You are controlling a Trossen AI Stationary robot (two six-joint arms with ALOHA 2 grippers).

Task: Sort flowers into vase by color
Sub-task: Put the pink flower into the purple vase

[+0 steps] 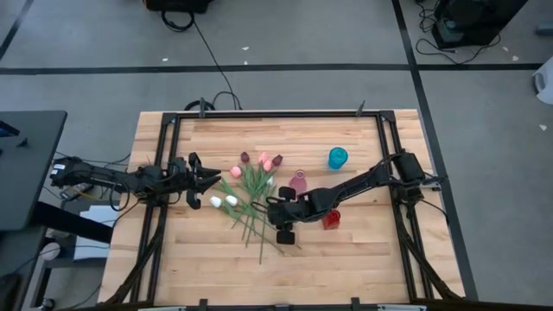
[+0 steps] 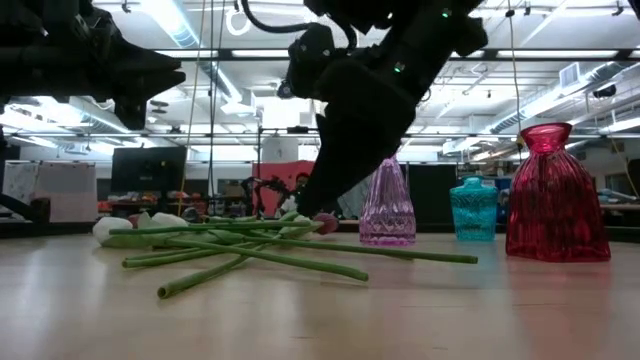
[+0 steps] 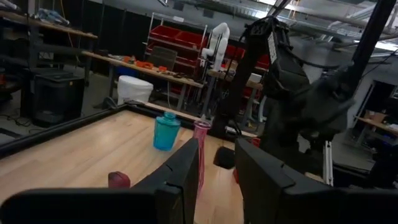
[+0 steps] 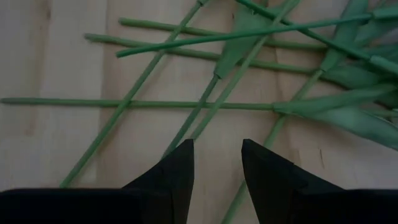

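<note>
flowers (image 1: 251, 192): heaped at frame centre on the tabletop (image 1: 173, 259), none in a vase. right end effector (image 4: 216, 163): parted, empty, poised over crossed stems. left end effector (image 1: 210, 179): parted, empty, left of the heap. risk: tangled stems, one pinch may drag several. surface: pale wood planks; lab shelving beyond.

Beneath my right pincer (image 4: 216, 163) lie green stems (image 4: 186, 102) on pale wood (image 4: 56, 68); beside it stand pink (image 2: 387, 205), teal (image 2: 473, 210) and red vases (image 2: 556, 195).
</note>
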